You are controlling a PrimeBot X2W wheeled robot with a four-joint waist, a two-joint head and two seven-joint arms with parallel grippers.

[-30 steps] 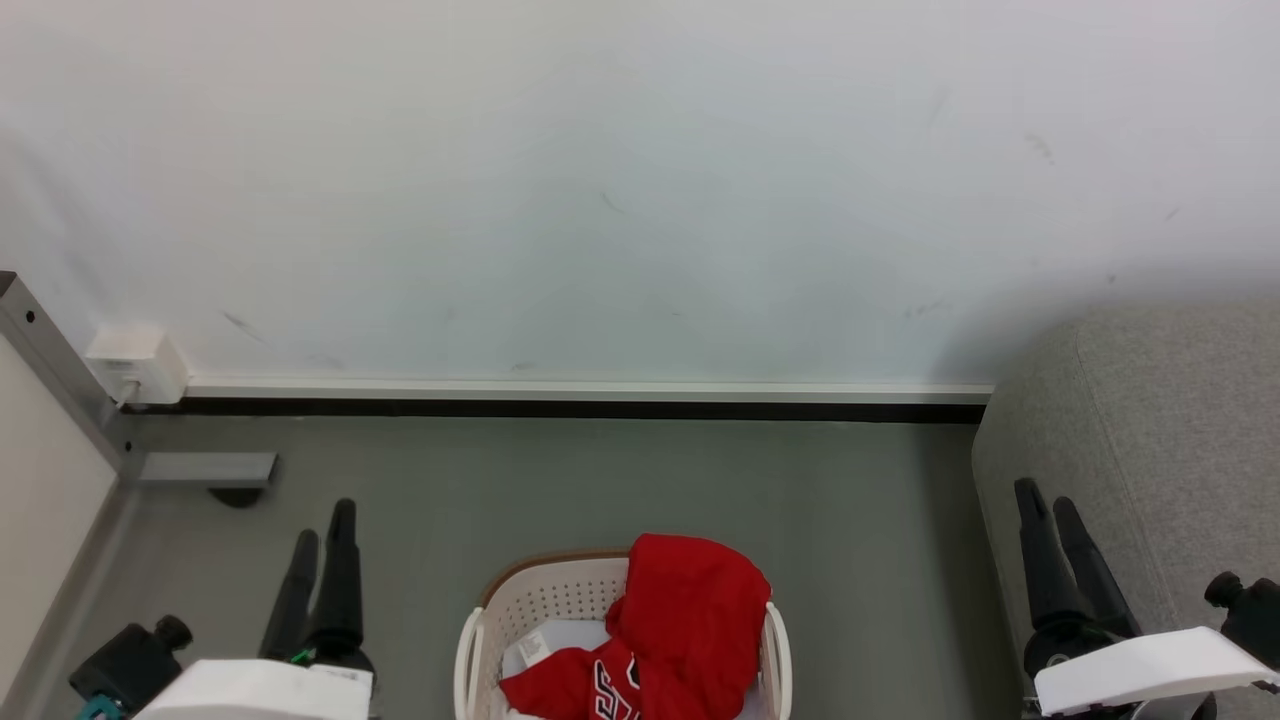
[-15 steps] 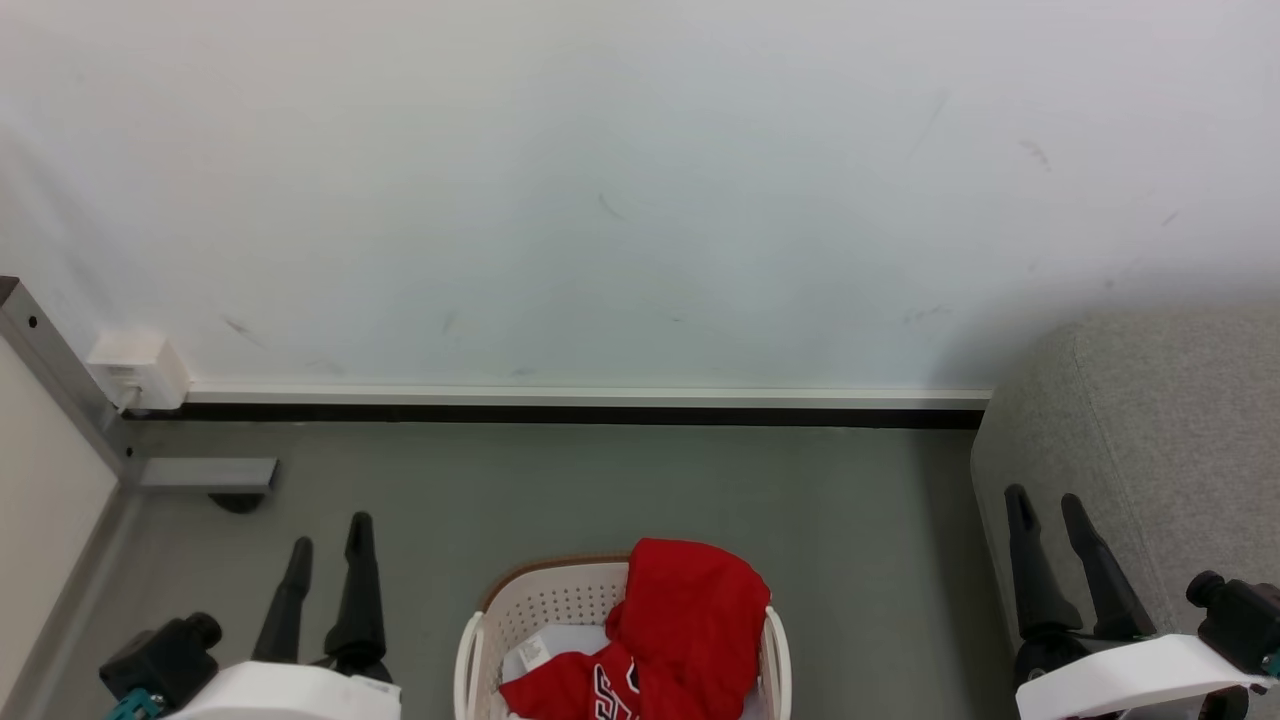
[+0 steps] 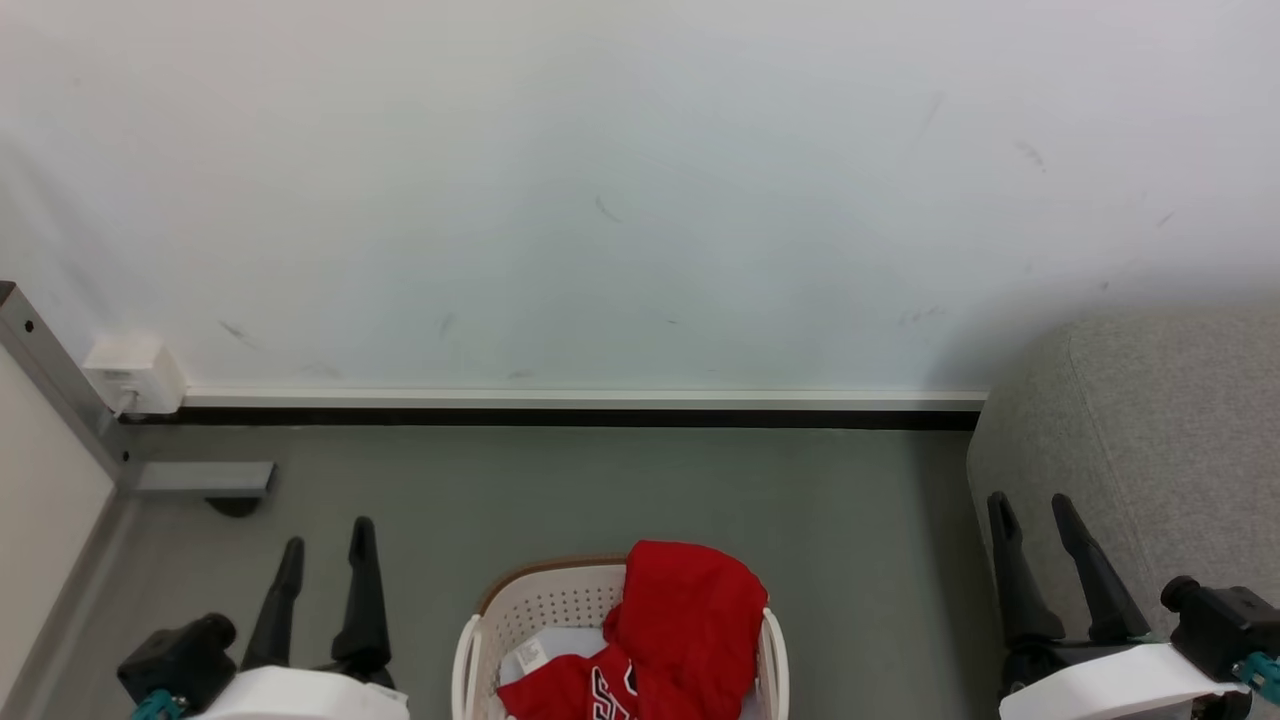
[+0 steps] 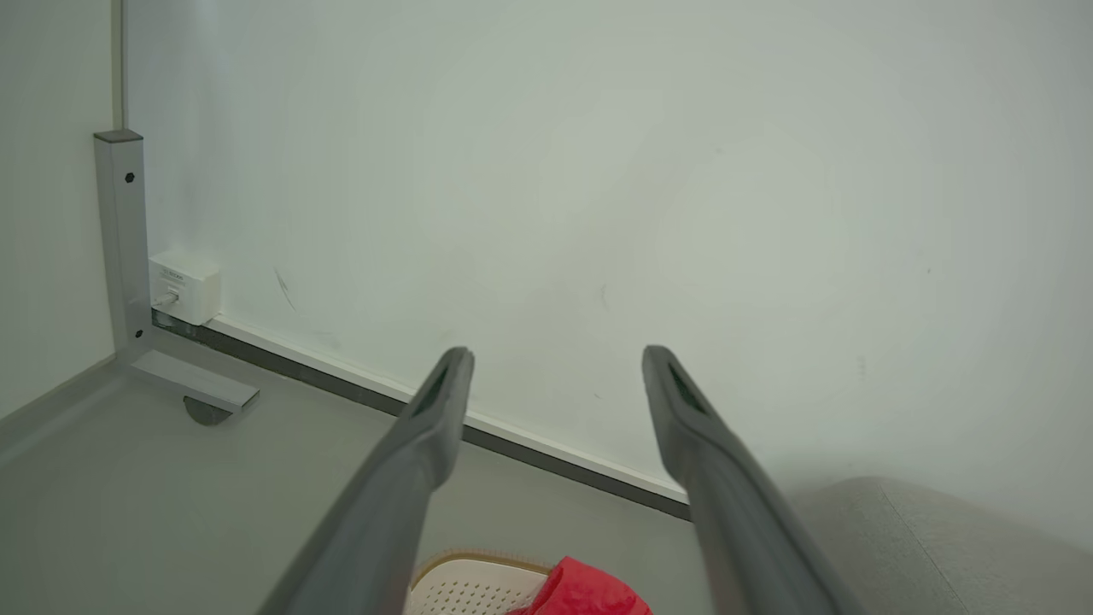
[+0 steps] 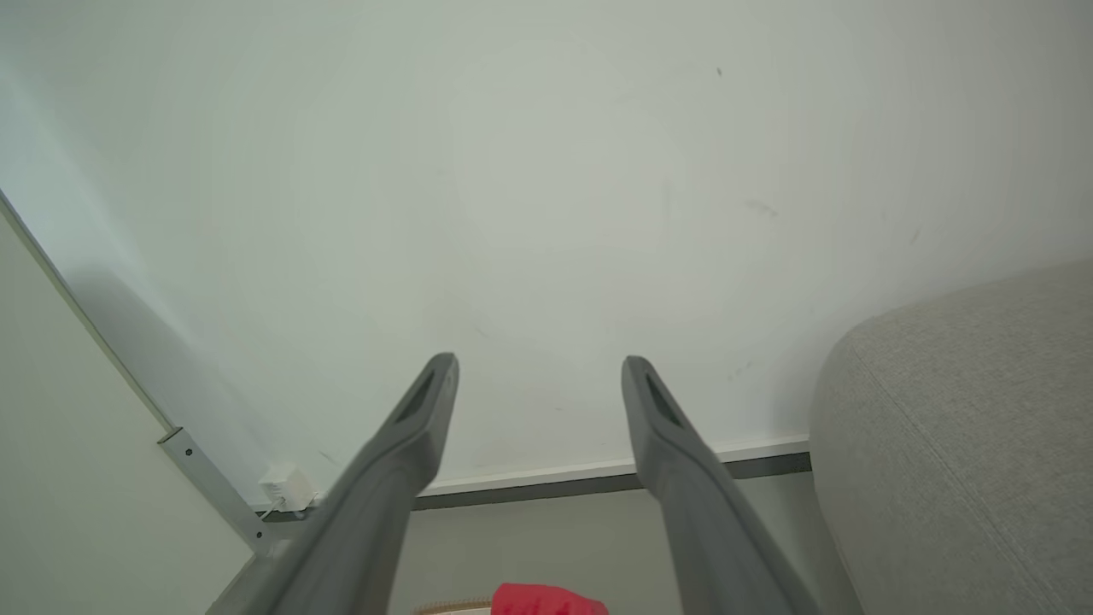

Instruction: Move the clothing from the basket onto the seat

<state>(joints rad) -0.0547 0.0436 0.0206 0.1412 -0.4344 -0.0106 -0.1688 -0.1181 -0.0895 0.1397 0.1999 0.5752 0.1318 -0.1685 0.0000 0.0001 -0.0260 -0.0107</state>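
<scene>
looking down from the head view, the clothing (image 3: 690, 620) sits heaped in the basket (image 3: 545, 605) at 6 o'clock on the floor (image 3: 600, 480), none of it yet on the seat (image 3: 1170, 430) at 3 o'clock. the left tool (image 3: 326, 538) at 7 o'clock and the right tool (image 3: 1030, 503) at 4 o'clock both hang wide and empty, flanking the basket, likely poised to reach down. the left wrist view has spread fingers (image 4: 427, 427) framing the wall (image 4: 546, 171), red fabric at 6 o'clock. the right wrist view has the same wide gap, the seat at 4 o'clock.
</scene>
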